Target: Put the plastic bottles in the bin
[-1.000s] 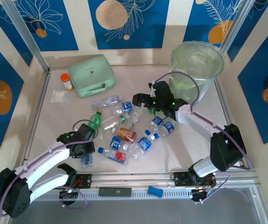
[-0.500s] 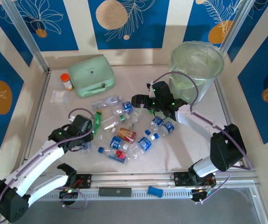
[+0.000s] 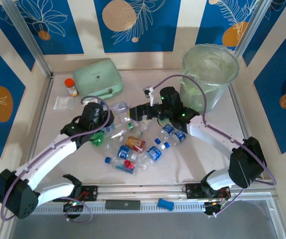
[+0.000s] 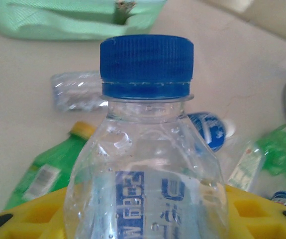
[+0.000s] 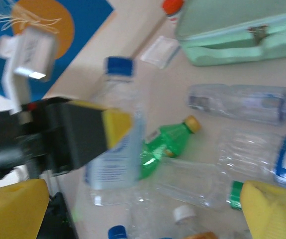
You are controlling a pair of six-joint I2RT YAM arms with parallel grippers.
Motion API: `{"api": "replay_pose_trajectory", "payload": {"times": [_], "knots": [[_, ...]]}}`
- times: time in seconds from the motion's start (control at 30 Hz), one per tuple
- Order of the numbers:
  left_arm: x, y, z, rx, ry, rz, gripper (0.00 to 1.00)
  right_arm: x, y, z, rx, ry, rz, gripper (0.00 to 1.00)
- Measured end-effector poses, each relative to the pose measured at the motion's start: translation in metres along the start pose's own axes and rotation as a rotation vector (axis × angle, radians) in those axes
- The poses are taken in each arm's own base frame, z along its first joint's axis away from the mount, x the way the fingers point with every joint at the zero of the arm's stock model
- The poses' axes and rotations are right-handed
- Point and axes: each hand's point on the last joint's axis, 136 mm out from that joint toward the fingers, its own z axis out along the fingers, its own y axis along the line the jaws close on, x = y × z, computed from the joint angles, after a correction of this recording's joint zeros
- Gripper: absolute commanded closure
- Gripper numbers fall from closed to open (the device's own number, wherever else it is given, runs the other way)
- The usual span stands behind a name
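Clear bottle with blue cap and blue-printed label, clamped in left pincer beside loose bottles, clear and green, scattered on the tabletop; right pincer spread wide, gripping nothing; lined bin far right, contents unclear

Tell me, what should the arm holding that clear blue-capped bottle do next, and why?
Probably bring it to the open right gripper and hand it over, bound for the large round translucent grey-green bin. The left jaws are shut on the clear blue-capped plastic bottle, held upright, and the bin stands well off at the far right, with its mouth open.
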Motion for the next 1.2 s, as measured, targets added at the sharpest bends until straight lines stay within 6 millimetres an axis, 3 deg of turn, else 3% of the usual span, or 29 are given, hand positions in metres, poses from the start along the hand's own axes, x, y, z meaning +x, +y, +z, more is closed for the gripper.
{"api": "replay_pose_trajectory", "payload": {"times": [0.17,0.37,0.57,0.8,0.93,1.2], "knots": [[-0.014,-0.031,0.019,0.118,-0.036,-0.066,0.53,0.020,0.017,0.011,-0.054,0.017,-0.027,0.01],[-0.029,-0.062,0.017,0.266,-0.074,-0.157,0.53,0.034,0.018,0.027,-0.065,0.025,-0.031,0.01],[-0.019,-0.053,0.024,0.263,-0.063,-0.199,0.53,0.042,0.007,0.041,-0.025,0.031,-0.027,0.00],[-0.017,-0.073,0.012,0.373,-0.021,-0.233,0.53,0.049,-0.016,0.052,0.057,0.036,-0.016,0.03],[-0.016,-0.079,0.010,0.406,-0.005,-0.241,0.52,0.048,-0.020,0.053,0.079,0.029,-0.024,0.16],[-0.015,-0.081,0.010,0.417,0.006,-0.250,0.48,0.046,-0.010,0.055,0.048,0.027,-0.040,0.44]]}}
